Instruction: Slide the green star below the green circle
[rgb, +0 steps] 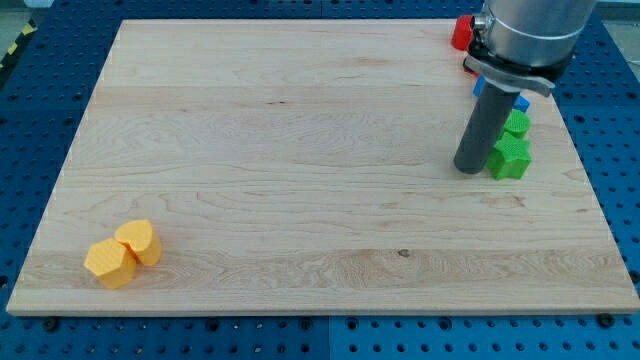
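Camera view, the only one: a pale wooden board (300, 170) on a blue perforated bench (40, 120). At the view's right, near the board's right edge, my tip (467, 170) planted on the wood, at the bottom of a straight dark rod coming down from a grey metal cylinder at the view's top right. No jaws on this tool, just the bare rod, holding nothing. Just to the tip's right, touching or very nearly touching the rod, the green star (511, 158), shape only roughly readable as jagged-edged. Directly above the star in the view, and in contact with it, a second green block (516, 124), presumably the green circle, though partly hidden by the arm and too covered to confirm the shape. So: star already at the lower side of the other green block, tip at the star's left. Higher up, a sliver of a blue block (521, 103) peeking out beside the rod, shape hidden. At the view's top right corner of the board, a red block (461, 32), partly behind the arm, shape unclear. Far off at the view's bottom left, two yellow-orange blocks touching each other: one faceted, roughly hexagonal (108, 263), the other (139, 241) just up and to the right of it. No brand marks, labels or legible writing anywhere.
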